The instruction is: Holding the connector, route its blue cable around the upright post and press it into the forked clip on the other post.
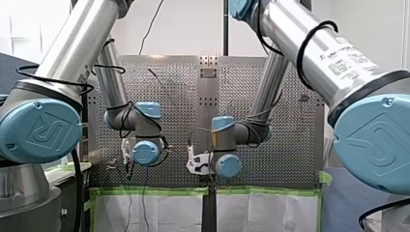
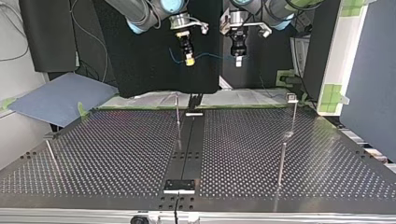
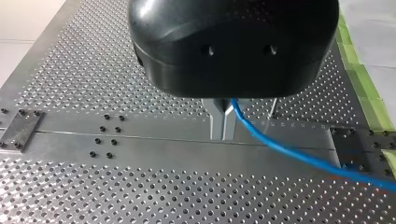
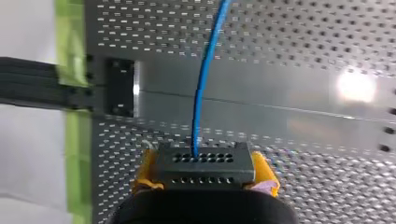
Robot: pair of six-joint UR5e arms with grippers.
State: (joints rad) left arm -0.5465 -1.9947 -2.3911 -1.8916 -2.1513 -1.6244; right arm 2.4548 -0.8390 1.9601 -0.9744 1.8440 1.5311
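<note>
High above the perforated table [image 2: 116, 154], the connector [image 4: 204, 163] is clamped in the downward-pointed right gripper [image 2: 189, 60] and the blue cable [image 3: 289, 151] pinched by the left gripper [image 3: 223, 133].

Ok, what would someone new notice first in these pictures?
My right gripper clamps the dark connector between yellow pads, and its blue cable runs through the air to my left gripper, which pinches it further along. In the top view both hang well above the perforated table, where thin upright posts stand clear of the cable.
</note>
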